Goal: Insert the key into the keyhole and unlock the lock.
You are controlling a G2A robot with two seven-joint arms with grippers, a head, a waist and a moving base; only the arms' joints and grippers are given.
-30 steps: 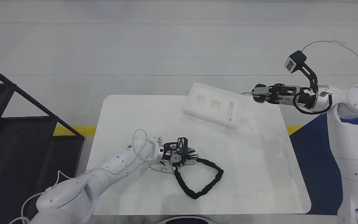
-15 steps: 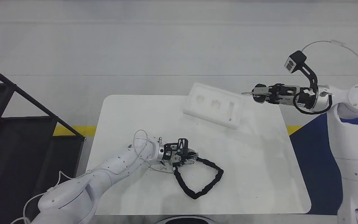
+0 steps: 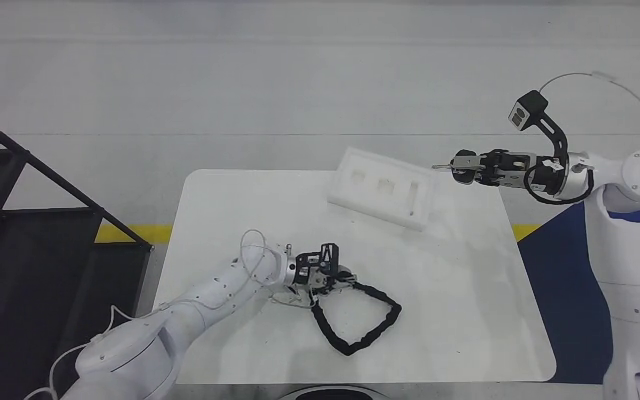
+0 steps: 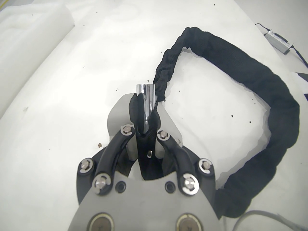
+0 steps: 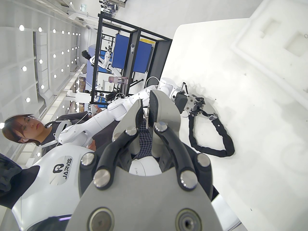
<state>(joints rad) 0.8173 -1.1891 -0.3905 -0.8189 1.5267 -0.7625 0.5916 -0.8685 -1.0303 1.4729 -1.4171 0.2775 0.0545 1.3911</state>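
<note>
Within the left claw (image 4: 145,111), closed tight on it: lock barrel (image 4: 145,97), long axis straight out ahead, black chain (image 4: 276,90) looping beyond; well apart across the bench (image 3: 470,300), right claw (image 5: 146,106), pinched on the key (image 3: 439,167), held aloft.

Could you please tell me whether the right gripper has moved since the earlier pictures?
No. In the top view the right gripper, shut on the key, stays just beyond the nearest corner of the foam tray, exactly as before.
</note>
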